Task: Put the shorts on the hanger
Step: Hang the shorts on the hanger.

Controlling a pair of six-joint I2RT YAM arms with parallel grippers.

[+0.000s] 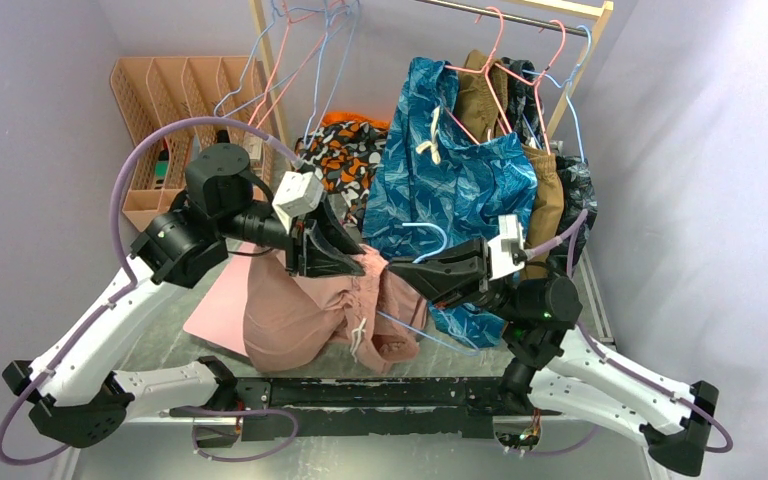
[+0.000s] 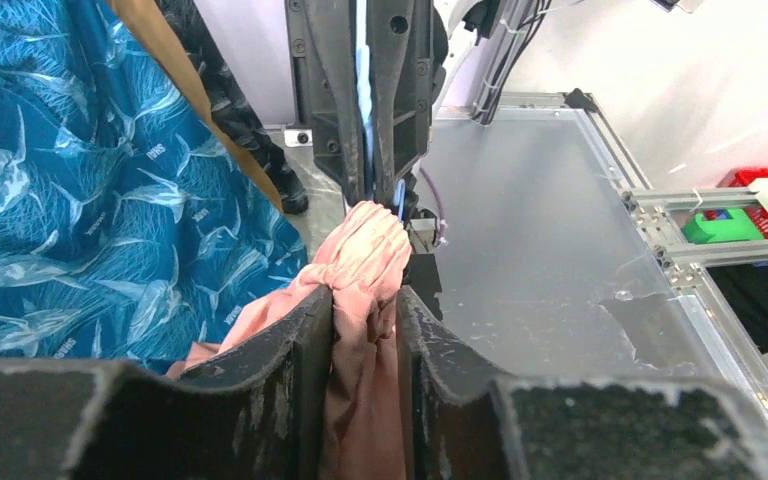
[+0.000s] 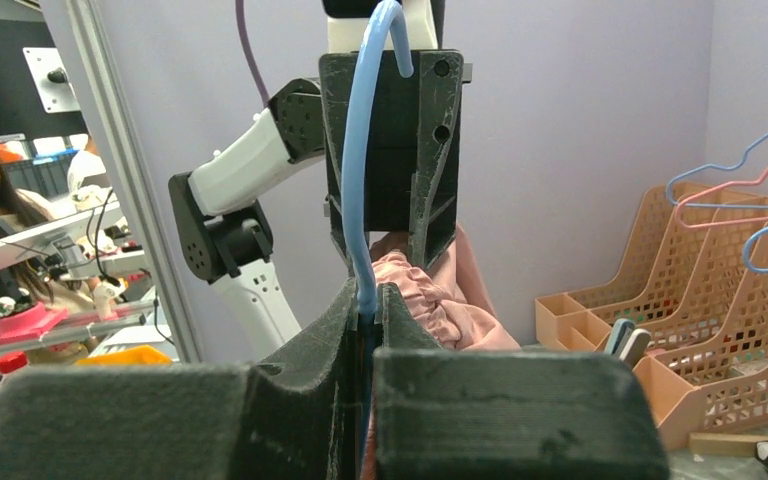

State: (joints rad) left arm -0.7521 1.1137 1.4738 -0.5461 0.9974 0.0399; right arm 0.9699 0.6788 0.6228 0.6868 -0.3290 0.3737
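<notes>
The dusty-pink shorts [image 1: 295, 315] hang bunched in mid-table from my left gripper [image 1: 348, 258], which is part open around their gathered waistband [image 2: 365, 250]. My right gripper [image 1: 403, 272] faces it tip to tip and is shut on the light-blue wire hanger [image 1: 428, 231]. The hanger's hook curves up above the right fingers [image 3: 360, 150], and its lower wire slants down across the shorts [image 1: 428, 336]. In the right wrist view the waistband [image 3: 428, 292] lies just behind my right fingertips [image 3: 368, 300]. Both grippers are nearly touching.
A blue fish-patterned garment [image 1: 460, 170] and brown clothes hang on pink hangers from the rail [image 1: 505, 12] at the back right. An orange slotted organiser [image 1: 175, 100] stands at the back left. A flat pink board [image 1: 218, 310] lies under the shorts.
</notes>
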